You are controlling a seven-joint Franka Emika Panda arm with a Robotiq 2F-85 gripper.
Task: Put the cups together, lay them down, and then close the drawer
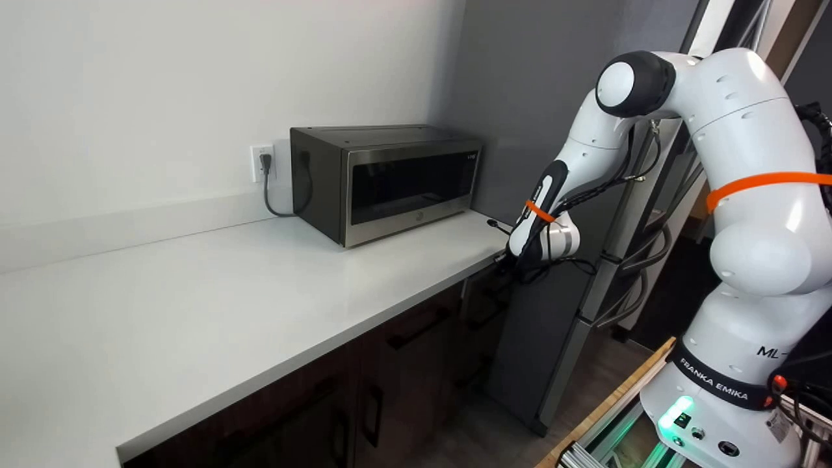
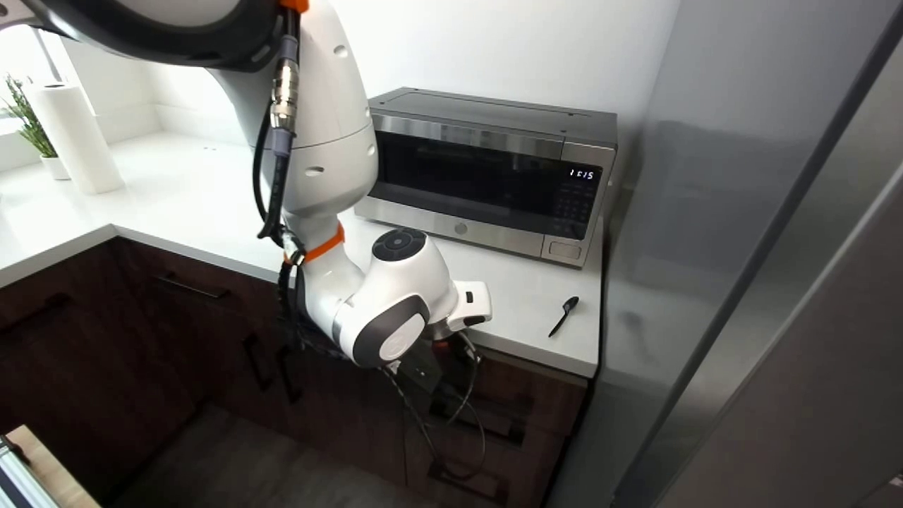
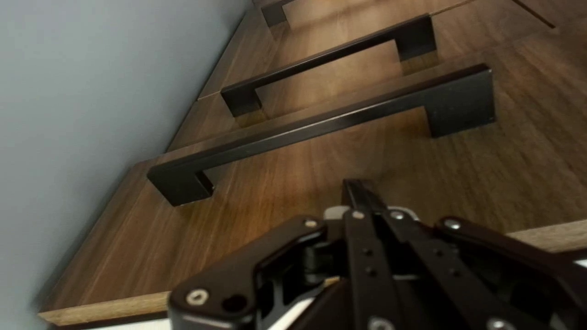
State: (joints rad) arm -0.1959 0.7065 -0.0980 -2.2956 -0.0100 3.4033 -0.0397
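Black metal rises from the bottom of the wrist view: my claw [image 3: 362, 195], its two fingers [image 3: 362, 233] pressed together, tips aimed at brown wood. Whether they touch it, I cannot tell. That wood is the front of the drawer [image 3: 275, 220], topmost in its stack, beneath the white surface [image 1: 169, 312] at the end beside the grey fridge [image 1: 546, 84]. My tips show between its black handle [image 3: 316, 128] and its pale upper edge. How far in the drawer stands, I cannot make out. Just beyond, on the front below, shows a second handle [image 3: 330, 57].

In both exterior views my arm [image 1: 734, 149] bends down to the front edge of the surface. On the surface lies a black spoon [image 2: 564, 315], bowl toward the microwave [image 2: 473, 183], thin end toward the edge. The microwave stands behind it, near the fridge, its display [image 2: 582, 174] lit. A cord [image 1: 266, 188] drops from the wall outlet [image 1: 257, 167] and runs toward the microwave's back. Farthest off, in an exterior view, a paper roll [image 2: 76, 137] stands just beside a potted plant [image 2: 33, 127].
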